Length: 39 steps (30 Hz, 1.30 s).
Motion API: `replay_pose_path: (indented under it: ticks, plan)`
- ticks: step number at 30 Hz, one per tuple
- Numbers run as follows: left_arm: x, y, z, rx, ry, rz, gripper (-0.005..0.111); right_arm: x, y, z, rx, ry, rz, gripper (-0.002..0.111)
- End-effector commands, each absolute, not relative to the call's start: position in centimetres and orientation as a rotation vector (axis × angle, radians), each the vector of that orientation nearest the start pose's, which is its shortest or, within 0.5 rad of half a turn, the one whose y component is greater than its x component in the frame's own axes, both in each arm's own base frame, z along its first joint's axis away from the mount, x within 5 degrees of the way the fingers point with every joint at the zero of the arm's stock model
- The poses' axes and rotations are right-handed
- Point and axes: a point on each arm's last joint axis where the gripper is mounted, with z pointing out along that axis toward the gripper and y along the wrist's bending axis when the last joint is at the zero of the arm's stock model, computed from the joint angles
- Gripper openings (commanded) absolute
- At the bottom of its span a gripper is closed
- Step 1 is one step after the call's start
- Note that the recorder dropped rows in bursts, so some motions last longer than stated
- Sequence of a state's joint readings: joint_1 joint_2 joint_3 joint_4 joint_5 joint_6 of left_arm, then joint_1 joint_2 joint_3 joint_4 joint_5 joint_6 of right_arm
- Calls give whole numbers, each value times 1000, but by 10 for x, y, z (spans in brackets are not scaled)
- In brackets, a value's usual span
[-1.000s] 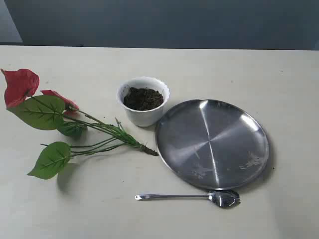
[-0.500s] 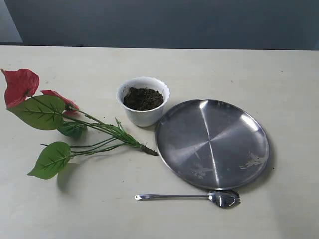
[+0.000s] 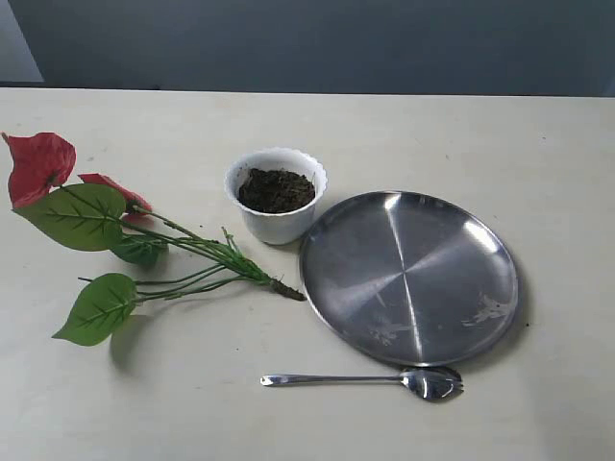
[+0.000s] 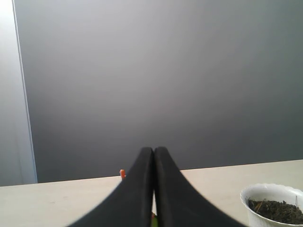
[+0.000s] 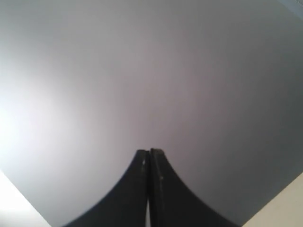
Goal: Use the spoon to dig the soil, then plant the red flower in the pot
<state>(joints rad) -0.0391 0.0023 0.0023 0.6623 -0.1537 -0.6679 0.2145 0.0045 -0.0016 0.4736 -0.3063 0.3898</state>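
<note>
The white scalloped pot [image 3: 277, 197] stands mid-table, filled with dark soil [image 3: 276, 189]. The red flower [image 3: 38, 165] lies flat to its left, green leaves spread and its brown base end near the pot. The silver spoon [image 3: 360, 380] lies near the front edge, bowl to the right. Neither arm shows in the exterior view. My left gripper [image 4: 154, 150] is shut and empty, raised over the table; the pot [image 4: 277, 204] with its soil [image 4: 279, 211] shows low at one side of its view. My right gripper [image 5: 149, 152] is shut and empty, facing the grey wall.
A large round steel plate [image 3: 408, 277] lies right of the pot, just behind the spoon. A dark wall runs behind the cream table [image 3: 480, 134]. A small red tip [image 4: 122, 173] of the flower peeks beside the left fingers.
</note>
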Motion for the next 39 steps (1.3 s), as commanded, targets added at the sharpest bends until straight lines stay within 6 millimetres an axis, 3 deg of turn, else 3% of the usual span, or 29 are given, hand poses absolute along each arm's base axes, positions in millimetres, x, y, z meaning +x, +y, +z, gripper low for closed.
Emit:
replay_pose_path:
  ticks: [1,5,8,9,10,12,14,15,16,18,20,22,25,27,33,39]
  plan:
    - [54,-11,224,98,1359,-115,0,50,-4,241,537,1091,871,-1]
    - [54,-11,224,99,1357,-117,0,51,3,239,488,1177,890,-1]
    - [54,-11,224,99,1357,-117,0,40,9,274,306,1365,734,-1]
    - [54,-11,224,99,1357,-117,0,41,8,297,228,1446,591,-1]
    - [54,-11,224,99,1357,-117,0,43,7,306,191,1483,520,-1]
    - [54,-11,224,99,1357,-117,0,60,9,340,72,1596,342,-1]
    - [54,-11,224,99,1357,-117,0,99,24,365,-129,1780,231,-1]
    - [54,-11,224,99,1357,-117,0,117,38,372,-247,1845,250,-1]
    - [54,-11,224,99,1357,-117,0,135,61,375,-480,1917,267,-1]
    - [54,-11,224,99,1357,-117,0,155,110,364,-915,2061,326,-1]
    - [54,-11,224,99,1357,-117,0,168,158,335,-1270,2179,342,-1]
    - [54,-11,224,99,1357,-117,0,173,204,297,-1513,2224,344,-1]
    - [54,-11,224,99,1357,-117,0,168,237,261,-1732,2193,314,-1]
    - [54,-11,224,99,1357,-117,0,162,254,240,-1861,2160,252,5]
    - [54,-11,224,99,1357,-117,0,133,288,194,-2155,2032,122,41]
    - [54,-11,224,99,1357,-117,0,122,304,172,-2251,1920,75,38]
